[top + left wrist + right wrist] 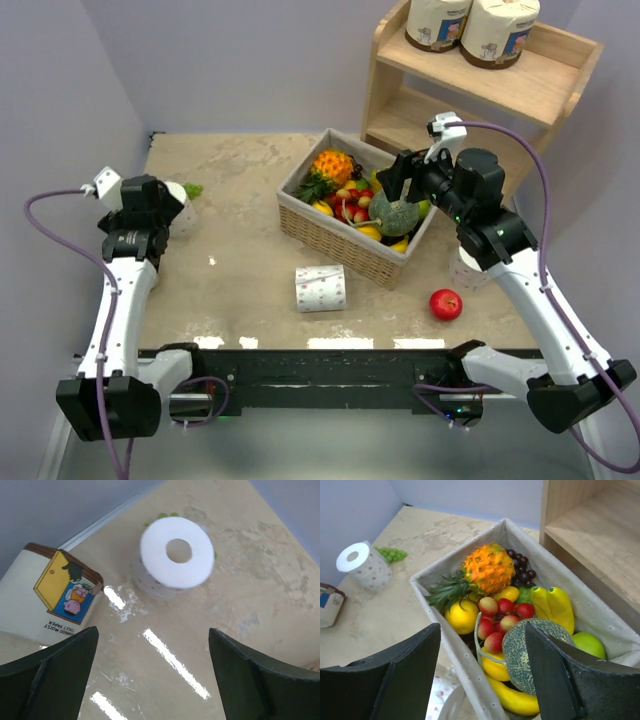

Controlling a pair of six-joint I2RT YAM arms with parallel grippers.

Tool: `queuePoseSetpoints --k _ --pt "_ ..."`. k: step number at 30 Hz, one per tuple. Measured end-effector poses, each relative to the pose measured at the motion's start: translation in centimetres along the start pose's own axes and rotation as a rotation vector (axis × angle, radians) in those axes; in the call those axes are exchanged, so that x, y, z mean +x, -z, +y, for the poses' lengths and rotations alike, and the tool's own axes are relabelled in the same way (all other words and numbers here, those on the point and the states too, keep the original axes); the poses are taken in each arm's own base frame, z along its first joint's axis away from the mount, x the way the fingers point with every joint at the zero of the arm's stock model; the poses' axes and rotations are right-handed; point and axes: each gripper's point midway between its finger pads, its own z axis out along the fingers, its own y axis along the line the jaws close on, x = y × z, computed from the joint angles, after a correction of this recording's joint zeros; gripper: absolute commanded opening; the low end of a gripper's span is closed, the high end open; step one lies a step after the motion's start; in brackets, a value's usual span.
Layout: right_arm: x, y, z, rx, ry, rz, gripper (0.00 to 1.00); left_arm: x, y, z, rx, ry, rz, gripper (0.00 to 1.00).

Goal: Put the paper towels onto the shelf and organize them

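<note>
At the table's left rear, the left claw point(153, 632) is hovering wide open near an upright bare roll point(175, 555) and a lying wrapped roll point(47, 597), a toppled bare roll point(320, 288) is lying mid-table, the right claw point(482, 630) is hanging parted and holding nothing above the fruit basket point(330, 240), and two wrapped rolls point(438, 22) are standing on the shelf point(560, 75), top tier.

Lilac walls point(250, 60) enclose a glossy beige tabletop point(240, 210).

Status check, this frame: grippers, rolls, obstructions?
Left gripper open, near upright bare roll. Right gripper open, empty, over fruit basket. Two wrapped rolls on shelf, top tier.
</note>
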Motion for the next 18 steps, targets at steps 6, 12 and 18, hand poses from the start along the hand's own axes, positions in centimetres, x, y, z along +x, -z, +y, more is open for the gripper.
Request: queuePoseSetpoints --k 6,12,18 --pt "-0.9 0.3 1.8 -0.09 -0.028 -0.031 0.72 1.3 -1.8 5.8 -0.13 0.182 0.007 0.98" --pt "-1.5 0.7 2.8 -0.14 -0.044 -0.051 0.73 4.0 -3.2 9.6 -0.227 0.31 0.058 1.0" --pt "-1.7 0.7 3.0 -0.15 -0.046 -0.057 0.74 6.7 -3.4 12.2 -0.279 0.414 0.044 1.0"
